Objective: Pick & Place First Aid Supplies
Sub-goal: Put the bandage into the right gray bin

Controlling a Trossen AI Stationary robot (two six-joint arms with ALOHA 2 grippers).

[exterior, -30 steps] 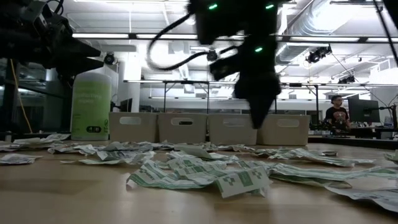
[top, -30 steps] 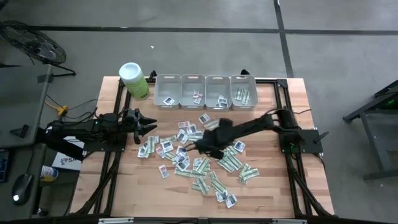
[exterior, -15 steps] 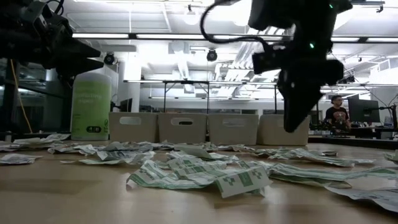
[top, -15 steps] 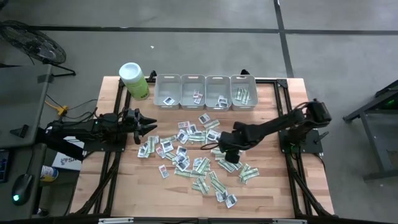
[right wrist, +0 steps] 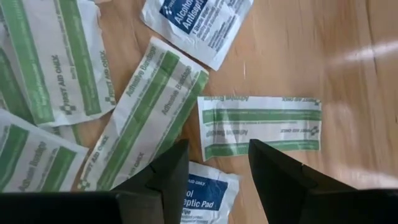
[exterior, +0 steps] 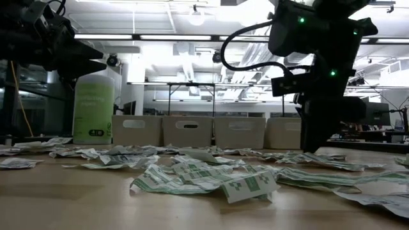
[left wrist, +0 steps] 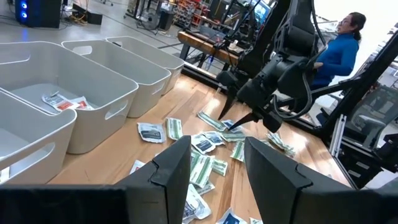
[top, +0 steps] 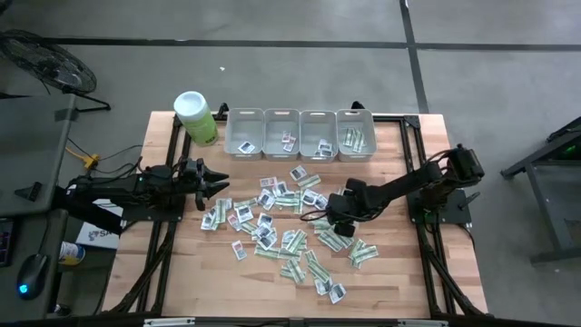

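The first aid supplies [top: 281, 222] lie scattered flat on the wooden table's middle: squarish white packets and green-and-white strips. My right gripper [top: 329, 218] points steeply down over the pile's right part, open. In the right wrist view a green-and-white strip [right wrist: 258, 127] lies flat on the wood just beyond my right gripper [right wrist: 217, 149], with a blue-printed packet [right wrist: 208, 190] beside it. In the low view my right gripper [exterior: 313, 144] hangs low over the packets. My left gripper [top: 222, 186] waits level and open at the table's left side.
A row of grey bins [top: 300, 133] holding a few packets stands along the far edge. A lime-green canister [top: 195, 116] stands at the far left corner. Bare wood lies right of the pile [top: 399, 245] and along the near edge.
My right gripper has gone toward the table's right edge and down, tipping to point more steeply at the table. It now hangs low over the right part of the pile. The packets have stayed where they were.
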